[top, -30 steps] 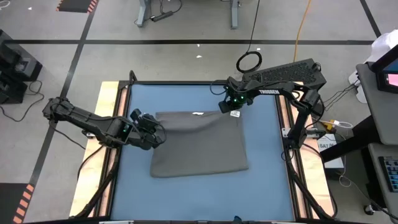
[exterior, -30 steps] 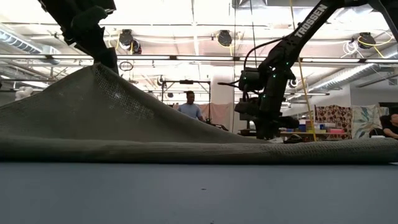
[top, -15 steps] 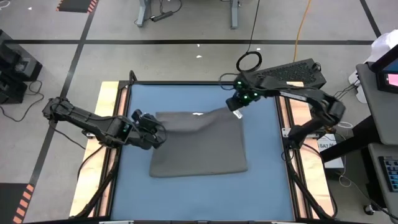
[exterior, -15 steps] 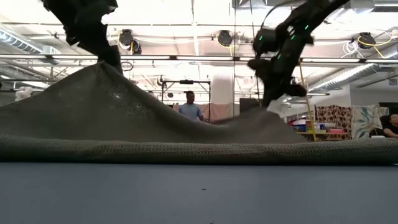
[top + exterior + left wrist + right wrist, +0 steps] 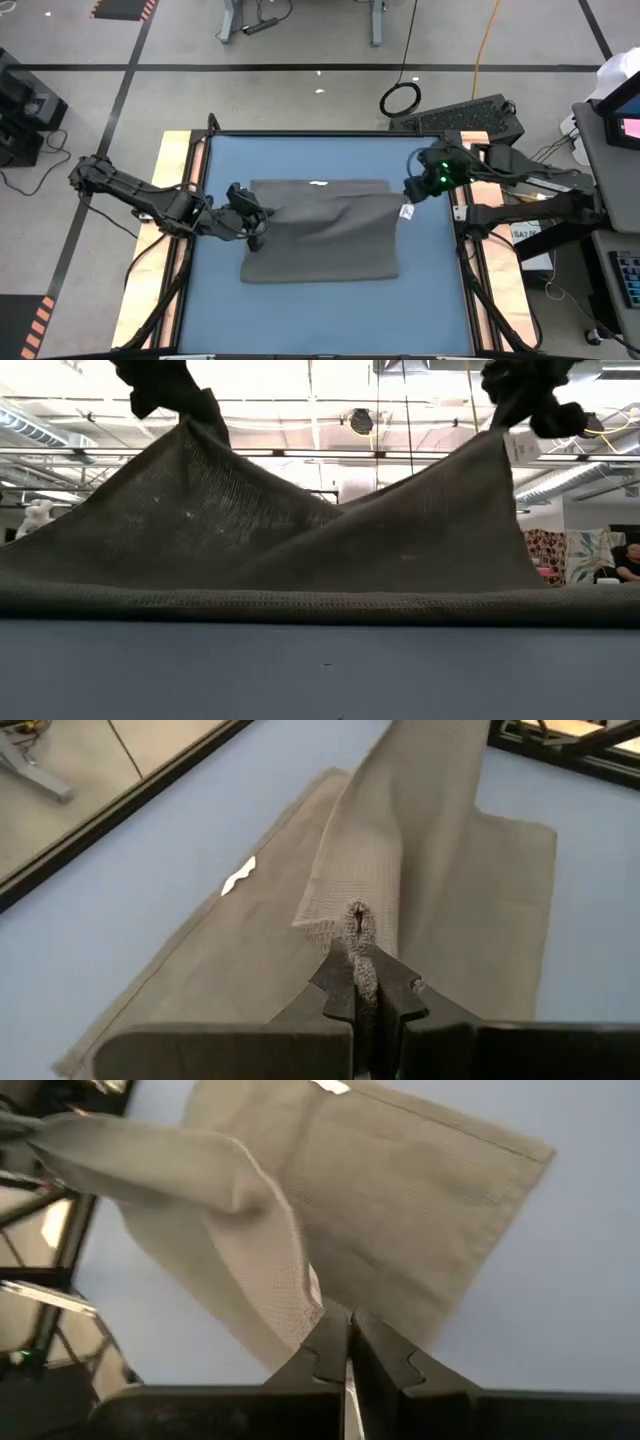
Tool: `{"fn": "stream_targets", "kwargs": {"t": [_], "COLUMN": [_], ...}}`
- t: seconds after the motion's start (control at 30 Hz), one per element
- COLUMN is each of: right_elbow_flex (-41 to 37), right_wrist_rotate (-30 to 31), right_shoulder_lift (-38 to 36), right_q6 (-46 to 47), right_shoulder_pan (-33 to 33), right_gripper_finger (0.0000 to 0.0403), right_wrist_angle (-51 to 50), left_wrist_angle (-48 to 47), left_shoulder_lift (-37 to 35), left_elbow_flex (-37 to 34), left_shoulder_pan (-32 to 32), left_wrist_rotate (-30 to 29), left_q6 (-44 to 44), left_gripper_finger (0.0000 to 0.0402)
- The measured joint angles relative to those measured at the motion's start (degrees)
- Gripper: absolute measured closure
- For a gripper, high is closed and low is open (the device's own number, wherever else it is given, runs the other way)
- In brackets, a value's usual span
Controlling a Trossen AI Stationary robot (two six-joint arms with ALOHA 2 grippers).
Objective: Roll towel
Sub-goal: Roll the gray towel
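Grey-brown towel (image 5: pixel 325 235) lies mid-table on the blue tabletop (image 5: pixel 300 160), two corners lifted, the rest flat. Small white tag (image 5: pixel 319 184) shows at its 12 o'clock edge.

Left gripper (image 5: pixel 258 216) sits at the towel's 9 o'clock side, fingers pinched tight on a bunched corner; the left wrist view shows the cloth squeezed between the closed fingers (image 5: pixel 340 995) and rising away in a fold. Right gripper (image 5: pixel 410 195) is at the towel's 3 o'clock side, fingers clamped on the other corner; right wrist view shows the cloth (image 5: pixel 250 1230) caught at the closed fingertips. In the low view the towel (image 5: pixel 300 550) hangs as two peaks with a dip between, its near hem resting along the table.

Surroundings: wooden side rails (image 5: pixel 175 200) flank the table at 9 and 3 o'clock. A coiled cable loop (image 5: pixel 400 99) lies on the floor past the 1 o'clock corner, an orange cord (image 5: pixel 485 45) beyond it. A monitor stand (image 5: pixel 615 120) stands off at 3 o'clock.

Open room: bare blue surface at 12 o'clock and at 6 o'clock of the towel; narrower strips at either side, where the arms reach in.

No containers in sight.
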Motion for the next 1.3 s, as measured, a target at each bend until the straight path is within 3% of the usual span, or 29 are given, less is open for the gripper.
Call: {"fn": "stream_targets", "kwargs": {"t": [0.37, 0.63, 0.9, 1.03, 1.3], "right_elbow_flex": [0.00, 0.00, 0.17, 4.97, 15.99], "right_wrist_rotate": [5.17, 17.20, 21.98, 20.70, 24.47], "right_shoulder_lift": [-0.76, 4.94, 8.67, 8.65, 8.48], "right_q6": [7.15, 5.45, 9.30, 10.59, 13.12], "right_shoulder_pan": [12.21, 13.08, 13.07, 13.24, 15.07], "right_gripper_finger": [0.0402, 0.0402, 0.0402, 0.0402, 0.0402], "right_wrist_angle": [1.48, -2.85, -0.35, -1.97, -17.79], "left_wrist_angle": [-6.26, -14.16, -13.95, -13.74, -13.80], "left_shoulder_lift": [-2.29, -1.67, -1.23, -1.25, -1.25], "left_elbow_flex": [4.37, 2.02, 0.02, 0.29, 0.33], "left_shoulder_pan": [-0.13, 0.72, 3.04, 3.32, 3.32], "left_wrist_rotate": [-3.79, -5.33, -5.39, -5.39, -5.85], "left_q6": [0.24, -0.09, -0.09, 0.02, 1.85], "left_gripper_finger": [0.0398, 0.0398, 0.0398, 0.0398, 0.0398]}}
